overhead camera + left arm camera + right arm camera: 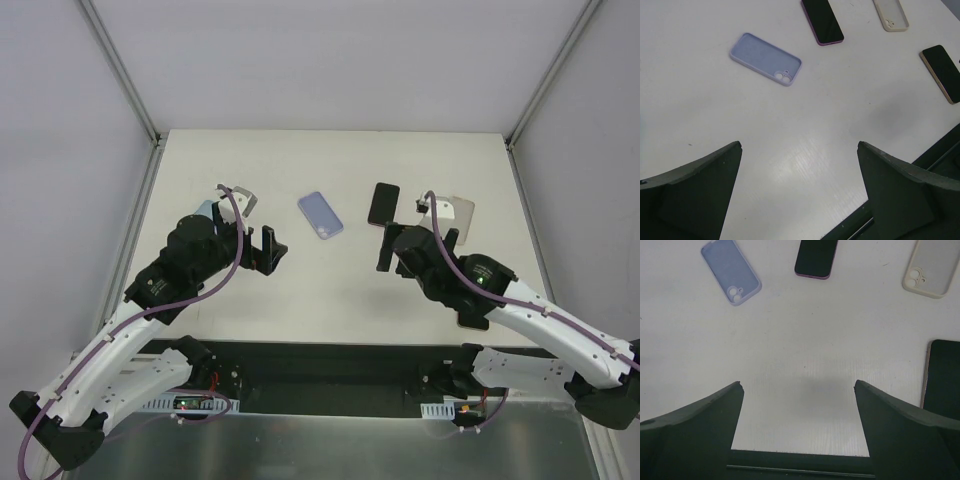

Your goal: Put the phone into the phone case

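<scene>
Left gripper [271, 250]: jaws spread wide, holding nothing, above the table [330, 300]. Lavender phone case [320, 215]: flat near the table's middle. Purple-edged phone [383, 204]: screen up, near the case's right, not touching. Right gripper [386, 246]: jaws wide, empty. Beige case [463, 212]: right of the purple-edged phone.

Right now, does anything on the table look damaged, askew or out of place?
Nothing stands out. The lavender case, the cream case, the purple-edged phone and the gold-edged phone lie flat and apart, no damage visible. The left gripper and right gripper are open, empty.
</scene>
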